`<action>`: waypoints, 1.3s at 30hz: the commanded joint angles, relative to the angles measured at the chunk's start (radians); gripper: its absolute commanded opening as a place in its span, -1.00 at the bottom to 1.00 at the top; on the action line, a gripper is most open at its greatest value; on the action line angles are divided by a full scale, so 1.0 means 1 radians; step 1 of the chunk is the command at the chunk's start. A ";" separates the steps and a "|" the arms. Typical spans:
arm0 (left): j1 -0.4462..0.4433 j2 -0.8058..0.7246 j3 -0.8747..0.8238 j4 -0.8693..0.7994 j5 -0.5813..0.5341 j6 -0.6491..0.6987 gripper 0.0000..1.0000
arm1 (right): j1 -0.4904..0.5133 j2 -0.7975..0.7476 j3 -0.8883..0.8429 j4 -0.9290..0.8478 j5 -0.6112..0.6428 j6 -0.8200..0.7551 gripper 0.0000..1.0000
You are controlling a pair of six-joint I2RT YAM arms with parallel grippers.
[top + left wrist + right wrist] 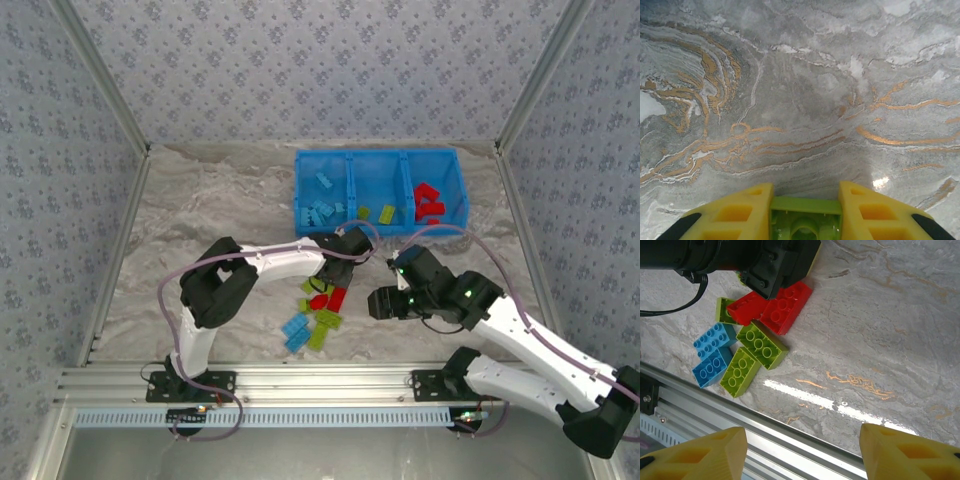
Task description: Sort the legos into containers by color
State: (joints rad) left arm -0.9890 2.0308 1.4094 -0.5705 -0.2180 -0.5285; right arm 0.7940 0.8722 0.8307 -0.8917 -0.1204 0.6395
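Observation:
My left gripper [806, 210] is shut on a lime green lego [805, 206], held between its yellow fingers [735, 212] above bare marble. From above, that gripper [338, 268] hangs over the loose pile of red [336, 298], green [326, 320] and light blue [295, 325] legos. The blue tray [452, 160] at the back holds blue legos [320, 212] on the left, green ones [386, 213] in the middle and red ones [430, 200] on the right. My right gripper [802, 455] is open and empty; the pile shows in its view: red [785, 307], green [761, 344] and blue [714, 337] legos.
An aluminium rail [790, 432] runs along the table's near edge, just below the right gripper. The left arm's black wrist [775, 262] hangs over the pile's far side. Bare marble [200, 200] spreads left of the tray. Patterned walls enclose the table.

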 commanded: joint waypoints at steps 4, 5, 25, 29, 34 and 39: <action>-0.041 -0.126 0.046 -0.036 -0.064 -0.006 -0.53 | -0.017 -0.066 0.021 -0.017 0.067 0.009 0.27; -0.049 -0.148 0.075 -0.036 -0.083 0.008 -0.52 | -0.022 -0.088 0.024 -0.019 0.084 0.013 0.28; 0.031 0.389 0.958 0.116 -0.321 0.420 -0.23 | -0.064 -0.265 0.047 0.013 0.291 0.033 0.44; 0.056 0.531 1.198 0.011 -0.288 0.447 0.13 | -0.068 -0.265 0.044 0.001 0.292 0.020 0.46; 0.043 0.516 1.303 -0.094 -0.272 0.449 0.41 | -0.076 -0.265 0.021 -0.014 0.294 0.011 0.51; -0.027 0.245 1.038 -0.047 -0.293 0.446 0.38 | -0.077 -0.263 0.007 -0.001 0.263 0.027 0.52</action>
State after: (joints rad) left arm -0.9531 2.4969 2.5488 -0.6384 -0.4923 -0.0963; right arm 0.7219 0.6094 0.8474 -0.8879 0.1436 0.6659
